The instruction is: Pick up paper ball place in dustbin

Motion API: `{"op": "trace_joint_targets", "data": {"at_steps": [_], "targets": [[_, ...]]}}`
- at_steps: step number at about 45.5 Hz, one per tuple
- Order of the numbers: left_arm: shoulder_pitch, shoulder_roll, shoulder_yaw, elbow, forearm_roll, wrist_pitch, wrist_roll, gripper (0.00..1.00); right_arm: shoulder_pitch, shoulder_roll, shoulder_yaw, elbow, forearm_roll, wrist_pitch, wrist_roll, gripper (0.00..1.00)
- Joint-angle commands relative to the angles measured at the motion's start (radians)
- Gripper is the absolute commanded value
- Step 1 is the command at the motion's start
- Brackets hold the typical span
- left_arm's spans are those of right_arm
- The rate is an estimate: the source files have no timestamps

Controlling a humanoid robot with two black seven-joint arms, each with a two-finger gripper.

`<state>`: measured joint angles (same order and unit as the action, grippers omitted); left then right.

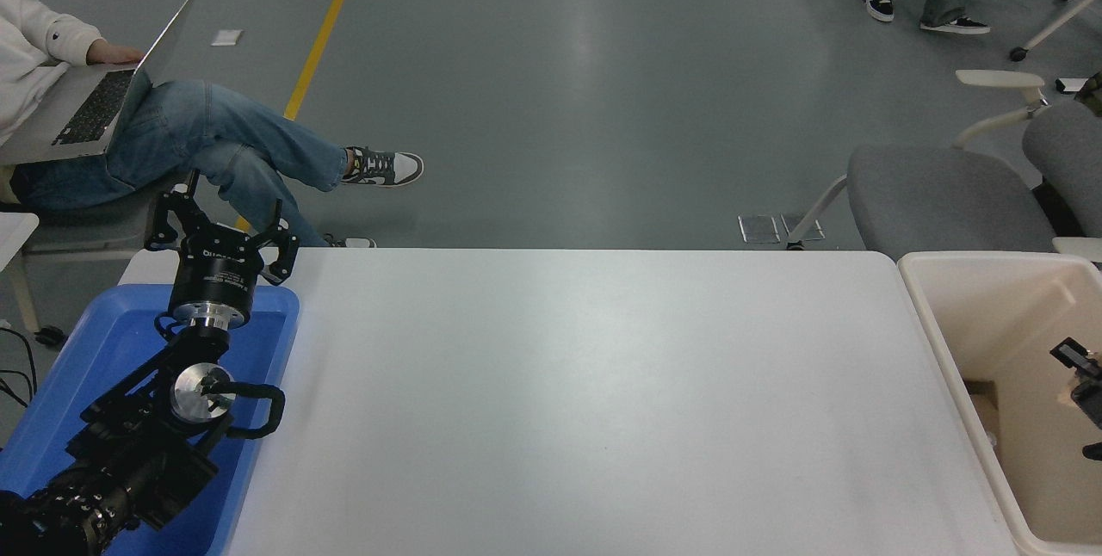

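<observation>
White counter point(594, 401), bare across its middle; cream dustbin point(964, 315) at right end, blue tray point(103, 341) at left end. Left gripper point(222, 225) parked over tray, jaws spread; right gripper point(1086, 384) inside dustbin at frame edge, jaw state unreadable. Paper ball not visible

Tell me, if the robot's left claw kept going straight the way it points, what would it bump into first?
The left claw points away over the table's far edge. Probably the seated person's leg in jeans comes first, though depth is hard to judge.
</observation>
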<state>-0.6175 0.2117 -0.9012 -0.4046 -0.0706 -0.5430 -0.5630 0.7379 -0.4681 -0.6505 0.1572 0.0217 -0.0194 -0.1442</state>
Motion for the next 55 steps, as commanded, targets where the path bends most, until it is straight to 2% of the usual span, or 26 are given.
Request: {"op": "trace_joint_targets", "data": {"at_steps": [1, 14, 18, 22, 24, 25, 31, 37, 41, 45, 52, 55], "targets": [[-0.001, 0.000, 0.001, 0.000, 0.000, 0.000, 0.000, 0.99, 0.001, 0.000, 0.022, -0.001, 0.001, -0.011, -0.002, 0.81], [-0.001, 0.000, -0.001, 0.000, 0.000, 0.000, 0.000, 0.99, 0.083, -0.035, 0.023, 0.090, 0.007, -0.007, -0.002, 0.83], [0.001, 0.000, 0.001, 0.001, 0.000, 0.000, 0.000, 0.99, 0.142, -0.112, 0.018, 0.174, 0.009, -0.007, -0.002, 0.91], [-0.001, 0.000, 0.001, 0.000, 0.000, 0.000, 0.000, 0.99, 0.213, -0.153, -0.003, 0.257, 0.009, -0.004, -0.002, 0.93], [-0.001, 0.000, 0.001, 0.000, 0.000, 0.000, 0.000, 0.99, 0.248, -0.175, -0.020, 0.294, 0.009, 0.001, -0.003, 1.00], [-0.001, 0.000, 0.001, 0.000, 0.000, 0.000, 0.000, 0.99, 0.270, -0.185, -0.035, 0.315, 0.007, 0.006, -0.003, 1.00], [-0.001, 0.000, 0.001, 0.000, 0.000, 0.000, 0.000, 0.99, 0.484, -0.207, -0.249, 0.533, 0.010, 0.010, -0.006, 1.00], [0.001, 0.000, 0.001, 0.000, 0.000, 0.000, 0.000, 0.99, 0.774, -0.176, -0.520, 0.810, 0.012, 0.012, -0.006, 1.00], [-0.001, 0.000, 0.001, 0.000, 0.000, 0.000, 0.000, 0.99, 0.908, -0.156, -0.592, 0.923, 0.014, 0.024, -0.005, 1.00], [0.001, 0.002, 0.001, 0.001, 0.002, 0.000, 0.000, 0.99, 0.995, -0.104, -0.615, 0.973, 0.014, 0.140, -0.006, 1.00], [0.001, 0.000, 0.001, 0.000, 0.000, 0.000, 0.000, 0.99, 1.161, -0.011, -0.624, 0.981, 0.014, 0.534, -0.006, 1.00], [0.001, 0.002, 0.001, 0.001, 0.000, 0.000, 0.000, 0.99, 1.218, 0.045, -0.621, 0.981, 0.014, 0.653, -0.006, 1.00]]}}
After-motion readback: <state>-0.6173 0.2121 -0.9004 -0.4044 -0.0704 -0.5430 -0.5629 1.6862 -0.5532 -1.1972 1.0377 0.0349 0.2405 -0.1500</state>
